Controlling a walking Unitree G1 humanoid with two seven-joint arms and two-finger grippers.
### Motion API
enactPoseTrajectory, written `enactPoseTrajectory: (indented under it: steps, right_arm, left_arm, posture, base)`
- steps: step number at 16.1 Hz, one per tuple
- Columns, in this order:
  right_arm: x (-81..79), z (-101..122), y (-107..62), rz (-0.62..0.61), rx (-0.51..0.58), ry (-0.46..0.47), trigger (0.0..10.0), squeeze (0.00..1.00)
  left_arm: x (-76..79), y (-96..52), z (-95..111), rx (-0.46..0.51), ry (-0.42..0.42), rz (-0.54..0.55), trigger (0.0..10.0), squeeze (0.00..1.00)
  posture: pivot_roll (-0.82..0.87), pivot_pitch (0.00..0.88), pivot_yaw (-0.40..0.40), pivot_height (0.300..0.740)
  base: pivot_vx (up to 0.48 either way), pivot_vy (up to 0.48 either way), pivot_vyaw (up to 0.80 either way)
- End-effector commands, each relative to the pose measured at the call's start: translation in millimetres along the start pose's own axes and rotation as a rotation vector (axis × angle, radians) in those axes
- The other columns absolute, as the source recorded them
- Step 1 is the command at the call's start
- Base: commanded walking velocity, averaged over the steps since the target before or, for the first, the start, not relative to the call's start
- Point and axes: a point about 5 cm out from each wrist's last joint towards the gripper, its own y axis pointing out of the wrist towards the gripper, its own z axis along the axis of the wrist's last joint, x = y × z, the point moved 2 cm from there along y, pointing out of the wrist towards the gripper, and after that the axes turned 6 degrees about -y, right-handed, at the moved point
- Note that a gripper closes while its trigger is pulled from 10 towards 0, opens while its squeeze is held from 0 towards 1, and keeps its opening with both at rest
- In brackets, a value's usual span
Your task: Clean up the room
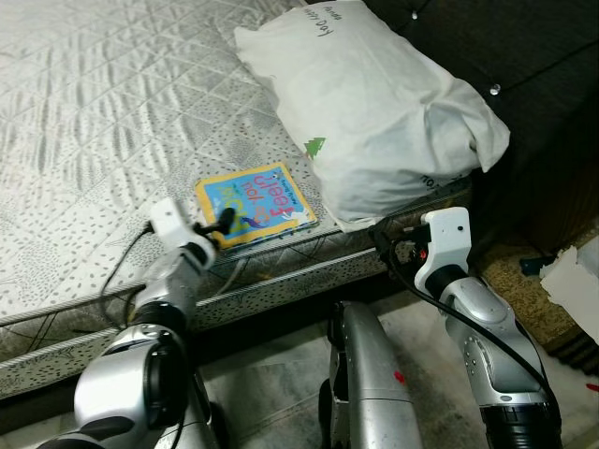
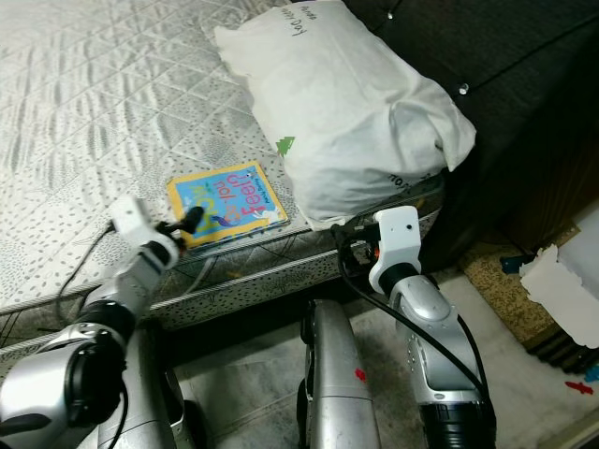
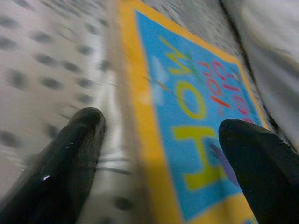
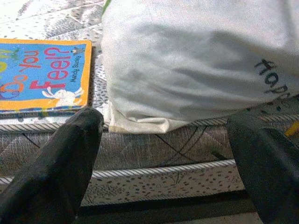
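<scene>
I am leaning over the bed (image 1: 94, 122), whose grey quilted mattress is carrying everything I care about here, and I am working from its near edge because that is where the clutter is lying. The big white pillow (image 1: 374, 103) is resting against the dark headboard (image 1: 524, 56), its lower corner overhanging the mattress edge just beside the book, so I am judging it belongs where it is. The children's board book (image 1: 255, 204), blue with a yellow border, is lying flat and face up close to the mattress edge, right next to the pillow, and that is the stray thing I am judging needs tidying. My left gripper (image 1: 223, 223) is sitting at the book's near corner with its jaws spread open, one finger over the mattress and the other over the cover, straddling the book's edge because I am lining up to pinch it. My right gripper (image 4: 163, 140) is hovering at the mattress side below the pillow, jaws wide open and gripping nothing, waiting clear of the left arm's reach.
</scene>
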Motion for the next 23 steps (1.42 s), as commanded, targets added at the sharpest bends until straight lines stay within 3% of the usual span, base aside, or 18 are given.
enactPoseTrajectory:
  steps: [1, 5, 9, 10, 11, 13, 14, 23]
  right_arm:
    - [1.5, 3.0, -0.4, -0.01, 0.007, -0.005, 10.0, 0.0]
    - [1.5, 5.2, 2.1, -0.012, 0.01, 0.007, 10.0, 0.0]
    - [2.7, 6.4, 3.1, -0.017, 0.008, 0.022, 10.0, 0.0]
    - [3.1, 8.2, 3.8, -0.013, 0.016, 0.003, 10.0, 0.0]
    - [-1.7, 14.3, 3.7, 0.017, 0.046, -0.048, 10.0, 0.0]
    - [-3.4, 16.0, 3.6, 0.023, 0.051, -0.051, 10.0, 0.0]
    - [-4.3, 18.3, 4.0, 0.026, 0.057, -0.055, 10.0, 0.0]
    - [-5.5, 25.3, 8.9, 0.034, 0.07, -0.066, 10.0, 0.0]
  left_arm:
    - [8.3, 0.0, -30.2, -0.131, -0.007, -0.025, 10.0, 0.0]
    - [4.2, -3.4, -44.6, -0.188, -0.045, -0.006, 10.0, 0.0]
    - [-1.3, -5.3, -44.3, -0.183, -0.071, 0.001, 10.0, 0.0]
    - [-6.7, -7.2, -43.3, -0.173, -0.134, 0.009, 10.0, 0.0]
    - [-15.0, -11.3, -42.9, -0.175, -0.261, -0.006, 10.0, 0.0]
    - [-15.0, -11.8, -44.2, -0.196, -0.267, -0.013, 8.0, 0.0]
    - [-12.7, -10.9, -43.1, -0.208, -0.268, -0.022, 0.0, 0.0]
    - [-3.3, -10.5, -52.6, -0.285, -0.229, -0.06, 0.0, 0.0]
  posture:
    - [-0.28, 0.115, -0.054, 0.479]
    - [-0.28, 0.107, -0.054, 0.479]
    - [-0.28, 0.104, -0.055, 0.479]
    - [-0.29, 0.099, -0.057, 0.479]
    - [-0.3, 0.095, -0.059, 0.479]
    - [-0.3, 0.092, -0.062, 0.479]
    - [-0.3, 0.09, -0.062, 0.479]
    - [-0.31, 0.078, -0.072, 0.479]
  base:
    - [0.0, 0.0, 0.0]
    - [0.0, 0.0, 0.0]
    - [0.0, 0.0, 0.0]
    - [0.0, 0.0, 0.0]
    - [0.0, 0.0, 0.0]
    - [0.0, 0.0, 0.0]
    - [0.0, 0.0, 0.0]
    - [0.0, 0.0, 0.0]
